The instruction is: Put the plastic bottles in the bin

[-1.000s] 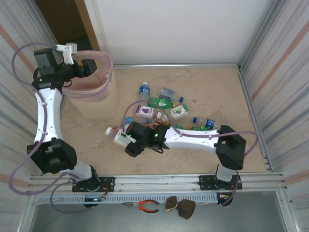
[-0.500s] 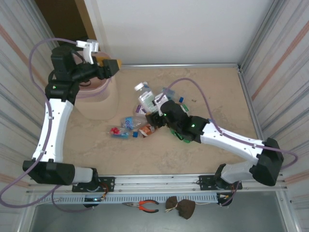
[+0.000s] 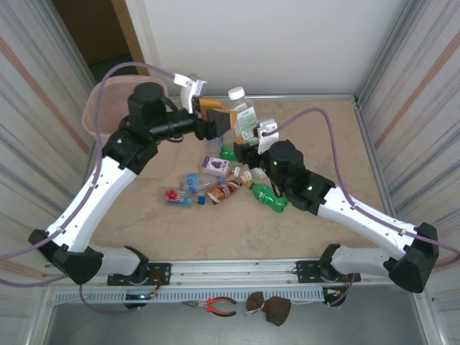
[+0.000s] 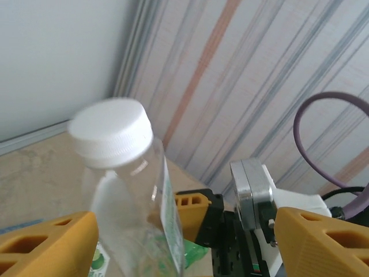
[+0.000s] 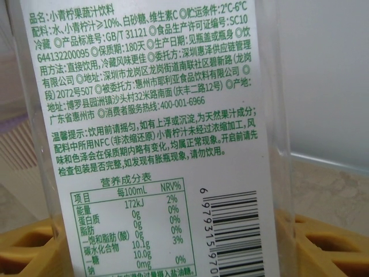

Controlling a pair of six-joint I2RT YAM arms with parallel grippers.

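Observation:
My right gripper (image 3: 248, 138) is shut on a clear plastic bottle (image 3: 243, 115) with a white cap and a white and green label, holding it upright above the floor. In the right wrist view the label (image 5: 155, 138) stands between my yellow fingers (image 5: 34, 248). My left gripper (image 3: 218, 121) is open beside this bottle. In the left wrist view the bottle (image 4: 124, 173) stands between the wide-apart fingers (image 4: 323, 242), close to the left one. More plastic bottles (image 3: 226, 190) lie on the floor. The pink bin (image 3: 92, 108) stands at the back left, partly behind my left arm.
On the floor below the grippers lie a purple-labelled bottle (image 3: 214, 165), a green one (image 3: 269, 198), a blue-labelled one (image 3: 194, 181) and a red-labelled one (image 3: 172, 195). Striped walls close in both sides, and a white wall stands at the back.
My left arm has swung from the bin to the right, toward the middle. My right gripper has lifted the white-capped bottle off the floor and carried it up and toward the back.

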